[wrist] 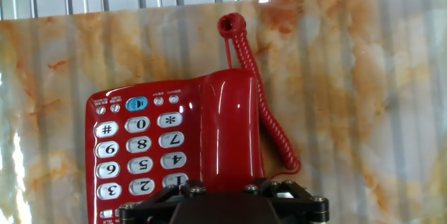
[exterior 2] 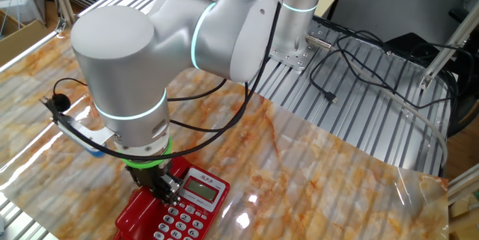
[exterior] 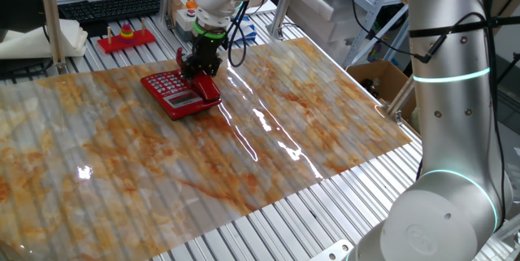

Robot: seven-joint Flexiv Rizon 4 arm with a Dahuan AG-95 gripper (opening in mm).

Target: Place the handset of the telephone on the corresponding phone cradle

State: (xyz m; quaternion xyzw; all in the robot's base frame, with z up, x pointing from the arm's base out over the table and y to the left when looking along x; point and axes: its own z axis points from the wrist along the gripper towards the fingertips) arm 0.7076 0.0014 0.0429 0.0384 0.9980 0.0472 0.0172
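Note:
The red telephone (exterior: 172,92) lies on the marbled mat, keypad up; it also shows in the other fixed view (exterior 2: 196,195) and the hand view (wrist: 133,147). The glossy red handset (wrist: 234,126) lies along the base's long edge beside the keypad, covering the phone cradle, which is hidden beneath it. Its coiled red cord (wrist: 269,112) runs along the outer side. My gripper (exterior: 201,67) is low over the handset (exterior: 211,92), its fingers (wrist: 192,190) flanking the handset's middle and closed against it. The arm hides most of the handset in the other fixed view.
A red toy tray with coloured rings (exterior: 126,40) stands behind the phone near a keyboard (exterior: 106,5). A cardboard box (exterior: 375,78) sits off the mat's right edge. Slatted aluminium table (exterior: 268,212) surrounds the mat.

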